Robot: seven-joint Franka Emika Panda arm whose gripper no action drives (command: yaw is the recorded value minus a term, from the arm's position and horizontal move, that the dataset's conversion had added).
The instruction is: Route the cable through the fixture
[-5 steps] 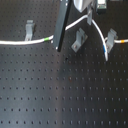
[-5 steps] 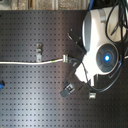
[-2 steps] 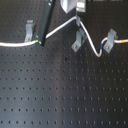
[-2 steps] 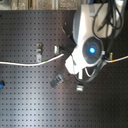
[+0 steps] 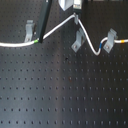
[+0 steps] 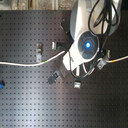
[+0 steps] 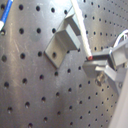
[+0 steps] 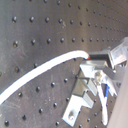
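Gripping cable [image 5: 59, 27] in clenched jaws, gripper [image 5: 75, 16] hovers just above fixture [image 5: 77, 40]; cable drapes past fixture toward second clip [image 5: 109, 42] on desk [image 5: 65, 95].

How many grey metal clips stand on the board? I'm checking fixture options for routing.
3 in the first exterior view: left clip beside the cable's green band, middle clip under the gripper, right clip holding the cable. Others may be hidden.
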